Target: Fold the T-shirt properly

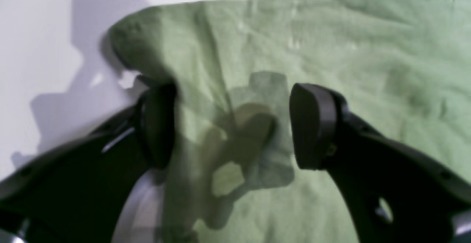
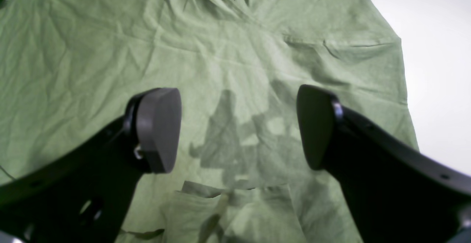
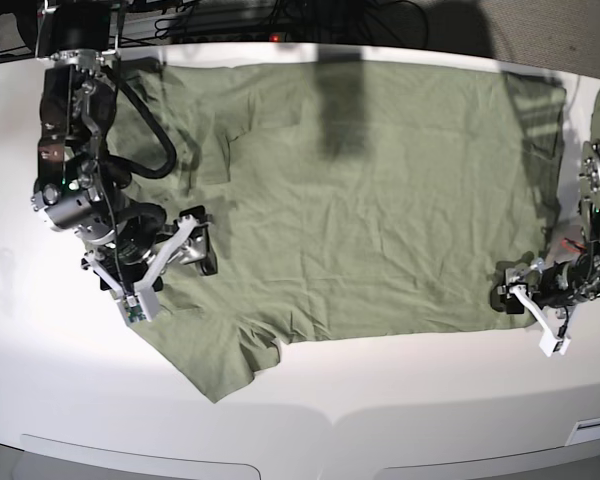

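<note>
- Left wrist view: the left gripper (image 1: 232,125) has its jaws spread wide, with only cloth and shadow between the two dark pads (image 1: 312,125); nothing is gripped.
- Same view: the T-shirt (image 1: 331,52) fills the right and middle; its edge runs along the top, and a rounded, slightly lifted corner (image 1: 128,37) sits just above the left pad.
- Same view: bare white table (image 1: 36,33) lies to the left of that corner and in a thin strip above the top edge.
- Right wrist view: the right gripper (image 2: 239,129) is likewise wide open and holds nothing; its pads (image 2: 158,129) hang over wrinkled green fabric (image 2: 92,52).
- Same view: the shirt's side edge slants down the right, with open white table (image 2: 441,70) beyond it. A folded-over flap (image 2: 235,195) lies below the pads, and a bunched crease sits at the top centre.
- Base view: the T-shirt (image 3: 380,200) lies spread flat across the white table (image 3: 380,420), neck end towards this view's left, hem towards its right.
- Same view: the right gripper (image 3: 200,255) is over the shirt near the lower sleeve (image 3: 215,365); the left gripper (image 3: 505,293) is at the hem's lower corner.
- Same view: a broad band of bare table runs along the near side; the far edge of the shirt lies close to the table's back rim.
</note>
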Robot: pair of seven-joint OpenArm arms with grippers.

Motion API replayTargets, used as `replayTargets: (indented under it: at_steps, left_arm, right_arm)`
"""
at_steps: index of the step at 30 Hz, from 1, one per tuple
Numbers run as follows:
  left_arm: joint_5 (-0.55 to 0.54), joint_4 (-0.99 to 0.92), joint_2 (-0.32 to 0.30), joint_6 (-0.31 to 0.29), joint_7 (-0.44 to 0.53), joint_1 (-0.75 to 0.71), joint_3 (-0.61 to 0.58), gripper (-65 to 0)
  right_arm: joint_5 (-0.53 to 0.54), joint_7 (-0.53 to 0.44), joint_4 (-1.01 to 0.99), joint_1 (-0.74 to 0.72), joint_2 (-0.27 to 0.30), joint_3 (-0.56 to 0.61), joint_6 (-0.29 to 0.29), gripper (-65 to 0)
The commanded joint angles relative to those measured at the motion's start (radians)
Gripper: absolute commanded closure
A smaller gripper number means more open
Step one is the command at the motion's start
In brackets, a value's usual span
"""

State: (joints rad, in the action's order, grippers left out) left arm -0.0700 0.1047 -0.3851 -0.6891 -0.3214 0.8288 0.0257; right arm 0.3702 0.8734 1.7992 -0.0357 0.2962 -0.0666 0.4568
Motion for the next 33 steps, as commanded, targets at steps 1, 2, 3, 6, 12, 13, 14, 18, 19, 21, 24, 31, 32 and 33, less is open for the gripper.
replayTargets:
  at_steps: [1,2,3,6,12,13,14,18,19,21,24,31,32,33]
  left_arm:
    - [0.000,0.004,-0.007,-0.009,-0.030,0.020,0.000,-45.5]
    - [-0.012,0.004,-0.009,-0.009,-0.031,0.020,0.000,-45.5]
    - [-0.019,0.004,-0.010,-0.009,-0.032,0.020,0.000,-45.5]
    - [-0.031,0.004,-0.008,-0.009,-0.058,0.022,0.000,-45.5]
    - [-0.125,0.004,-0.009,-0.009,-0.101,0.022,0.000,-45.5]
    - [-0.125,0.004,-0.009,-0.009,-0.106,0.023,0.000,-45.5]
    - [-0.122,0.004,-0.009,-0.009,-0.105,0.024,0.000,-45.5]
    - [-0.122,0.005,-0.009,-0.009,-0.062,0.024,0.000,-45.5]
    - [-0.122,0.005,-0.009,-0.009,-0.046,0.024,0.000,-45.5]
    - [-0.123,0.005,-0.009,-0.009,-0.029,0.025,0.000,-45.5]
    - [-0.126,0.005,-0.008,-0.009,-0.022,0.024,0.000,-45.5]
    - [-0.217,0.005,-0.009,-0.009,-0.031,0.024,0.000,-45.5]
    - [-0.243,0.005,-0.009,-0.009,-0.032,0.024,0.000,-45.5]
    - [-0.266,0.005,-0.009,-0.009,-0.042,0.025,0.000,-44.9]
  right_arm:
    - [0.008,-0.016,0.016,-0.019,0.008,-0.005,0.000,-48.1]
    - [0.008,-0.016,0.016,-0.019,0.008,-0.005,0.000,-48.1]
    - [0.008,-0.015,0.016,-0.019,0.008,-0.005,0.000,-48.1]
    - [0.008,-0.017,0.016,-0.019,0.008,-0.005,0.000,-48.1]
    - [0.004,-0.017,0.016,-0.019,0.008,-0.005,0.000,-48.1]
    - [0.004,-0.017,0.016,-0.019,0.008,-0.005,0.000,-48.1]
    - [0.004,-0.017,0.016,-0.019,0.008,-0.005,0.000,-48.1]
    - [0.005,-0.017,0.016,-0.019,0.008,-0.005,0.000,-48.1]
    - [0.005,-0.017,0.016,-0.019,0.008,-0.005,-0.001,-48.1]
    - [0.005,-0.017,0.016,-0.019,0.008,-0.005,0.000,-48.1]
    - [0.004,-0.017,0.016,-0.019,0.008,-0.005,0.000,-48.1]
    - [0.005,-0.017,0.016,-0.019,0.008,-0.005,0.000,-48.1]
    - [0.004,-0.017,0.016,-0.019,0.008,-0.005,0.000,-48.1]
    - [0.004,-0.016,0.016,-0.019,0.008,-0.005,0.000,-48.1]
